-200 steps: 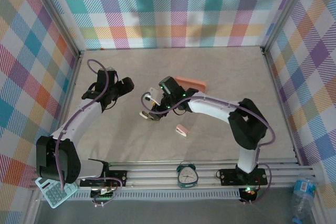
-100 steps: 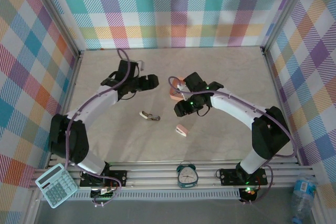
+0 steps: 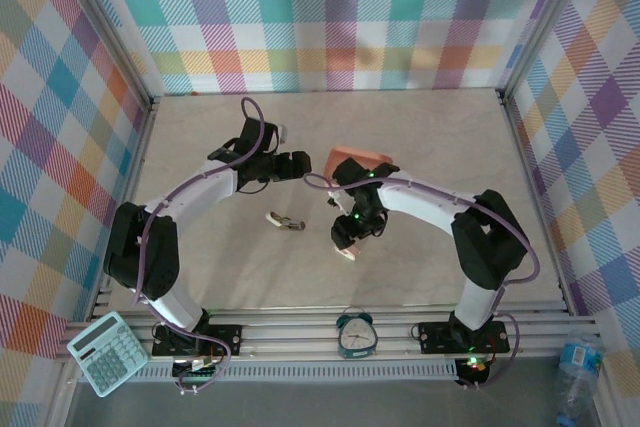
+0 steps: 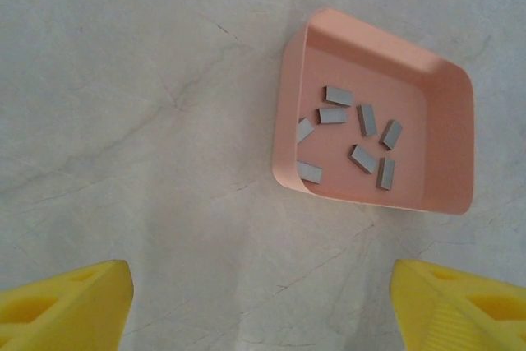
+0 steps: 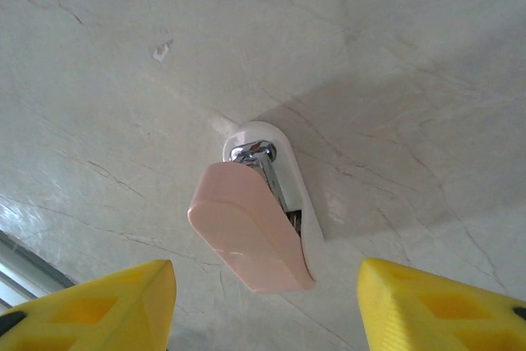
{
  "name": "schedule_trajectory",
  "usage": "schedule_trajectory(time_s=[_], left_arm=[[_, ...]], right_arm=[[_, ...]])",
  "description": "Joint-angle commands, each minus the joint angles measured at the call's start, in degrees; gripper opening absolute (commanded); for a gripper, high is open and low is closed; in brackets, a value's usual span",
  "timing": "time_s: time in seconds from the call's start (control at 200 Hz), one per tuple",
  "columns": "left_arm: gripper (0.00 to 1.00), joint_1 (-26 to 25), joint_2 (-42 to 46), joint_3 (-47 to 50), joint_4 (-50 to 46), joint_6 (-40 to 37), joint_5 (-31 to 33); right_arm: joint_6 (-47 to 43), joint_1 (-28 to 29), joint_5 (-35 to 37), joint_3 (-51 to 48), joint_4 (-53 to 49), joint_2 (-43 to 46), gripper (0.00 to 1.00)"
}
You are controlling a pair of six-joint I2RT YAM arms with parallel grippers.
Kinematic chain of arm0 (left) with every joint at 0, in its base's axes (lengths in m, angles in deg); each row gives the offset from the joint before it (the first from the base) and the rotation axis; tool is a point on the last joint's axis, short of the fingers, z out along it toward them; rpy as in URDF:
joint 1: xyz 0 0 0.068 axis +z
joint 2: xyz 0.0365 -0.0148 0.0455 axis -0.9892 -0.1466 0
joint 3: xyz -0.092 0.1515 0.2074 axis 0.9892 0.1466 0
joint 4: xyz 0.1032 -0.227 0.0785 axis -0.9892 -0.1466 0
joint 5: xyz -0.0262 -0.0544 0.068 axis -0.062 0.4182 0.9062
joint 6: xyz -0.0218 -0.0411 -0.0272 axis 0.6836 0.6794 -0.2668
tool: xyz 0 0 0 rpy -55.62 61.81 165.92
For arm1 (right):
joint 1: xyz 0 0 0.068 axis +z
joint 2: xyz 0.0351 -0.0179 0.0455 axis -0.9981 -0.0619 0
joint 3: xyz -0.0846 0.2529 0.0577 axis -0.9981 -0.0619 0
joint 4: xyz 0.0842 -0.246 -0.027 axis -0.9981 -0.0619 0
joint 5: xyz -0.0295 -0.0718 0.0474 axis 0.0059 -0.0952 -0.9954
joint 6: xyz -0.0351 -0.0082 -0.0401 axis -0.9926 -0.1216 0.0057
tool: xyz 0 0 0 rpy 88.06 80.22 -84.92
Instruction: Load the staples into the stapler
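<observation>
Left gripper [image 4: 263,310] hangs open and empty; staples [image 4: 366,119] lie at 1 o'clock in the pink tray [image 4: 289,104], ready for picking. Right gripper [image 5: 267,306] is open over the pink stapler [image 5: 251,236] on the counter [image 5: 394,55], probably to steady it.

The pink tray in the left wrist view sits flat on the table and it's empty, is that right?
Not quite: it isn't empty. The left wrist view shows the pink tray sitting flat on the table with several grey staples lying loose inside it.
</observation>
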Motion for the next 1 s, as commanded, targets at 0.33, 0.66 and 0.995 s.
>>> schedule_trajectory(time_s=[0.33,0.66,0.995], left_arm=[[0.82,0.37,3.39,2.47,-0.97,2.08,3.50],[0.82,0.37,4.28,3.07,-1.17,2.07,4.00],[0.82,0.37,4.80,3.39,-1.22,2.11,3.90]], right_arm=[[-2.29,1.33,0.07,3.90,1.09,-5.18,0.55],[-2.03,1.62,0.06,2.54,2.10,-5.71,0.51],[-1.26,1.64,0.04,1.81,2.22,-5.77,0.46]])
